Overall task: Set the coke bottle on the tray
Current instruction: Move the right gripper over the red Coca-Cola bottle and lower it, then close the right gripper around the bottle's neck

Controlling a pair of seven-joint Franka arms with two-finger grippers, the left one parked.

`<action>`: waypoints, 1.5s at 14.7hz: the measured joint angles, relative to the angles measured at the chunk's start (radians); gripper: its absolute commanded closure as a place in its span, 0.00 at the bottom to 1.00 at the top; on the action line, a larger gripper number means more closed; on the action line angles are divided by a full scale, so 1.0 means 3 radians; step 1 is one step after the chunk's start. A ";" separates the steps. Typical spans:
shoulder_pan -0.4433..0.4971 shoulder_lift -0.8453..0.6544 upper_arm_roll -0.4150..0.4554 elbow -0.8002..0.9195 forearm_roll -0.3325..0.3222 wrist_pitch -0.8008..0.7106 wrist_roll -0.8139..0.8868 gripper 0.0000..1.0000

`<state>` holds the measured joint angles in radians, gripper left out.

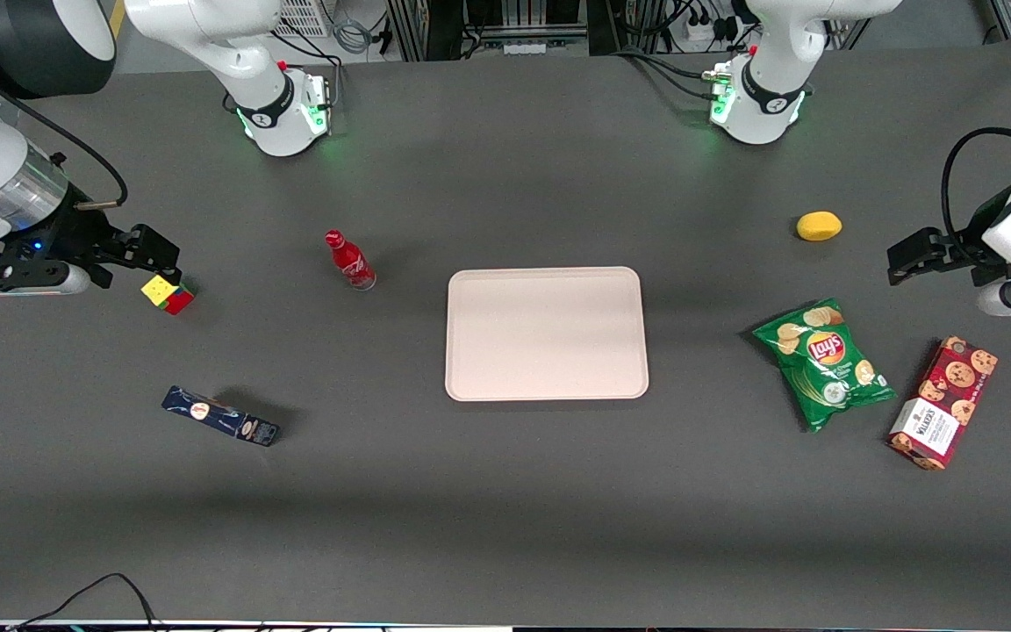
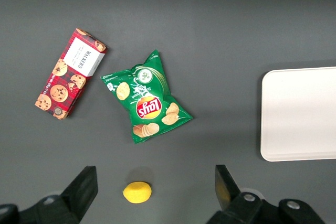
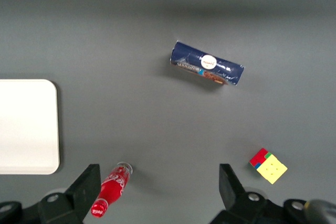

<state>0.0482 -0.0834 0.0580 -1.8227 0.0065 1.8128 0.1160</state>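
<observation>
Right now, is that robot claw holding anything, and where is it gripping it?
Nothing. The gripper hangs open above the table by a multicoloured puzzle cube, apart from the small red coke bottle.

- The dark grey table carries everything I see.
- The tray lies flat at its middle.
- The coke bottle stands beside the tray, toward my end.
- The colour cube sits just under my gripper — my fingers spread wide.
- A dark blue box lies nearer the front camera.
- Toward the parked arm's end: a lemon, a green chip bag and a red cookie box.
</observation>
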 measured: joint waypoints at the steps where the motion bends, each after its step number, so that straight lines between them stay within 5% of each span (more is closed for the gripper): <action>1: 0.0004 0.0008 0.0030 0.0000 0.0002 -0.0060 0.0000 0.00; 8: 0.0034 0.0043 0.0493 -0.0336 0.0232 -0.0144 0.0262 0.00; 16: 0.0042 -0.0378 0.1048 -0.1454 0.0238 0.0715 0.0570 0.00; 22: 0.0041 -0.0423 0.1190 -0.2090 0.0239 0.1284 0.0597 0.00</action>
<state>0.0606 -0.2103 0.4150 -2.4498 0.0781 2.1981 0.2951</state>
